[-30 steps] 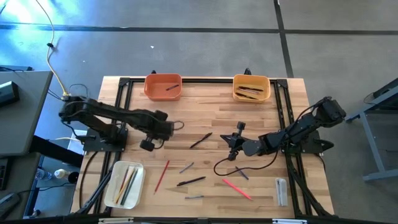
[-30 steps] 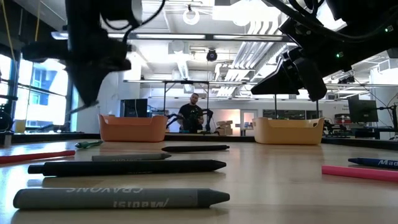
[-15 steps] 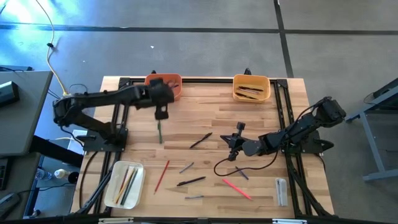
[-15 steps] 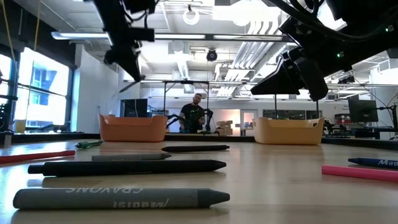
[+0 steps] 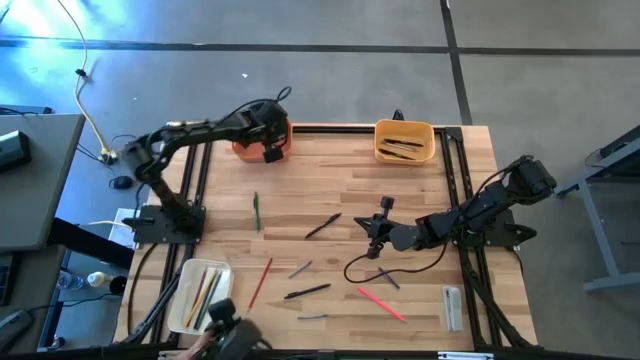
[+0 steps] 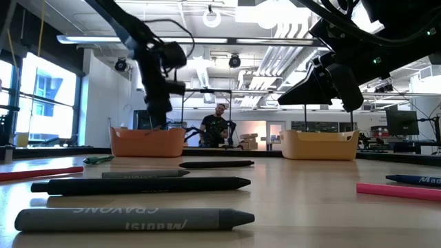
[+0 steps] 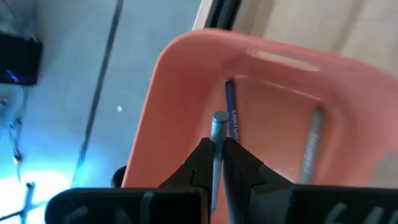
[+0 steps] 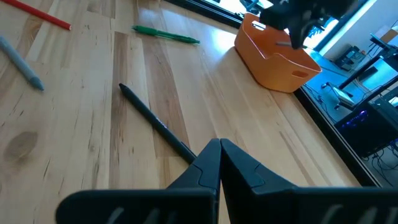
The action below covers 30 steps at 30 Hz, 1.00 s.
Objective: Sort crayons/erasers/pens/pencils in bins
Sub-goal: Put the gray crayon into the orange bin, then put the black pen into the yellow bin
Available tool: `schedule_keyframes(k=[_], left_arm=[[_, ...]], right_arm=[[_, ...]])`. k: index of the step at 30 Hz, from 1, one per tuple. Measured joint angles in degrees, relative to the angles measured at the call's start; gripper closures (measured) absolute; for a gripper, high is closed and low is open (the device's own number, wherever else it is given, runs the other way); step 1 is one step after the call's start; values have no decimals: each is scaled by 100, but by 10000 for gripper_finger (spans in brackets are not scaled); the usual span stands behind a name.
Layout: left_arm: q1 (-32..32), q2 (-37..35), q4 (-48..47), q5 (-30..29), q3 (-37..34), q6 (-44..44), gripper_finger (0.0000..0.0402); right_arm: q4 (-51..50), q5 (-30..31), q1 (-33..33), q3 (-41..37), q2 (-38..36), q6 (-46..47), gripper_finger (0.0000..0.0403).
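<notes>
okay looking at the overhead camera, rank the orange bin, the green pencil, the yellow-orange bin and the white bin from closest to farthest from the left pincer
1. Orange bin: directly under the left pincer, at the table's far left edge.
2. Green pencil: on the wood just nearer the front than that bin.
3. Yellow-orange bin: along the far edge, to the right.
4. White bin: front left corner.

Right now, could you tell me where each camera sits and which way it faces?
High: overhead, straight down on the table; both arms show.
Low: table height, looking across at a grey crayon.
Left wrist: above the orange bin; left tool grips a grey stick.
Right wrist: over the table; right tool shut.
Shared: the right wrist also sees the orange bin.
</notes>
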Motion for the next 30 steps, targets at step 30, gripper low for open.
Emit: schedule_keyframes(k=[30], left_arm=[[-487,-492,-558,618,359,-780,359]], right_arm=[[2,-144,-300,0,0,387,403]])
